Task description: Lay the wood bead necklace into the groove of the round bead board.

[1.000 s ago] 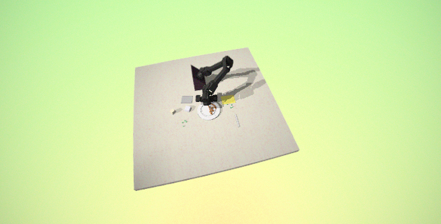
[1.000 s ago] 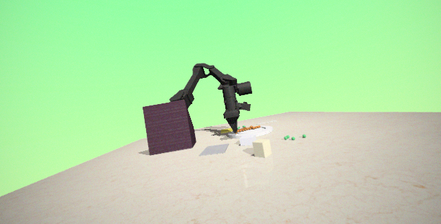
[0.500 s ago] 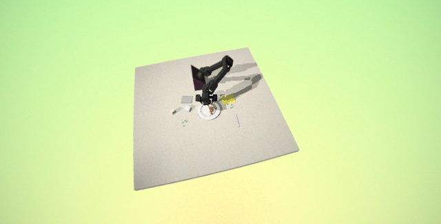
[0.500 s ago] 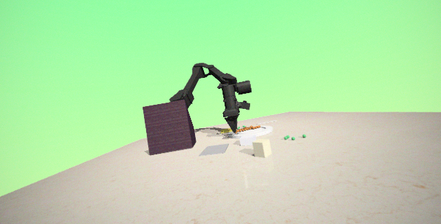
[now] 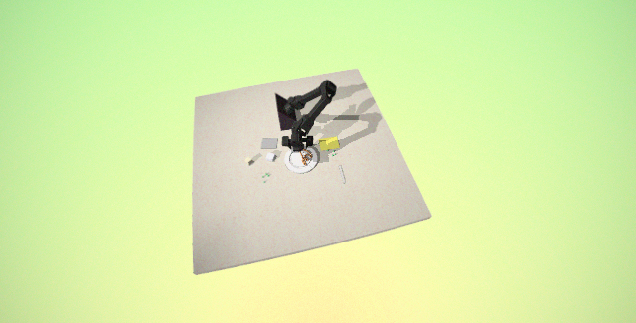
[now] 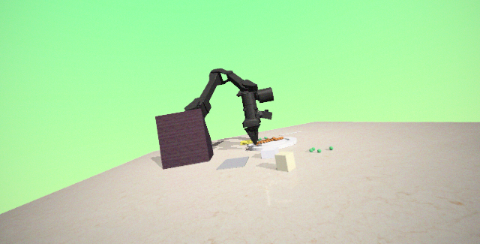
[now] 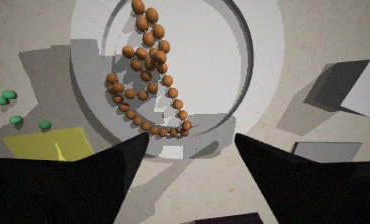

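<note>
The round white bead board lies flat with a ring groove. The orange-brown bead necklace lies bunched on its left half in the wrist view. One run of beads follows the lower left part of the ring; other strands cross the inside in a tangle. The right part of the groove has no beads. My gripper is wide open and empty, low over the board's near rim, with the lowest beads just ahead of the gap between its fingertips. In the top view its fingertips are hidden.
A yellow square and several green beads lie left of the board in the wrist view. A white block and a grey plate lie right. A cream block stands farther out. A pale stick lies opposite.
</note>
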`<state>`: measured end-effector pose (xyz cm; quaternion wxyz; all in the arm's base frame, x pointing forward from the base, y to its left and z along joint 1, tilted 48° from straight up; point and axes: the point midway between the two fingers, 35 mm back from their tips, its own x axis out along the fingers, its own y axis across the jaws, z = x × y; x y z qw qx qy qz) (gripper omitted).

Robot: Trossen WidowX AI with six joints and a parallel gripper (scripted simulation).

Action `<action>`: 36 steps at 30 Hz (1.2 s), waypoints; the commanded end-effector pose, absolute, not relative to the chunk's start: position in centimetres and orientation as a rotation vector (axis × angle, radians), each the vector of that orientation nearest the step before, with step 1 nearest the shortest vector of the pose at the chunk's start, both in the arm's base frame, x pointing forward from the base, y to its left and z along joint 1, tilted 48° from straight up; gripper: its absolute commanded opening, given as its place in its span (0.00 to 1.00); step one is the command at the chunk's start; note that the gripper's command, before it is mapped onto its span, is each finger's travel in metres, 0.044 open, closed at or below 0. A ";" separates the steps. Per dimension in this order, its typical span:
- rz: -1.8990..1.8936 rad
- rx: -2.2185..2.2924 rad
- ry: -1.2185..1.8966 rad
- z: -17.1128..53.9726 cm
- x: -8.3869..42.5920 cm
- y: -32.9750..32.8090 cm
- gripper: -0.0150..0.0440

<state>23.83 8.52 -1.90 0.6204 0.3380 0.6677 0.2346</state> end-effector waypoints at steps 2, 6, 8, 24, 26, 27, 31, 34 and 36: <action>0.542 0.773 1.534 -1.9 23.8 8.5 1.00; 0.544 0.771 1.533 -1.8 23.9 8.4 0.96; 0.558 0.754 1.525 -1.2 24.2 7.9 0.87; 0.597 0.713 1.501 -0.1 25.0 7.0 0.46; 0.597 0.713 1.501 -0.2 25.0 7.2 0.46; 0.597 0.713 1.501 -0.3 25.0 7.3 0.46; 0.597 0.712 1.501 -0.8 25.0 7.8 0.46; 0.597 0.712 1.502 -1.1 25.0 8.1 0.46; 0.597 0.712 1.502 -1.3 25.0 8.4 0.46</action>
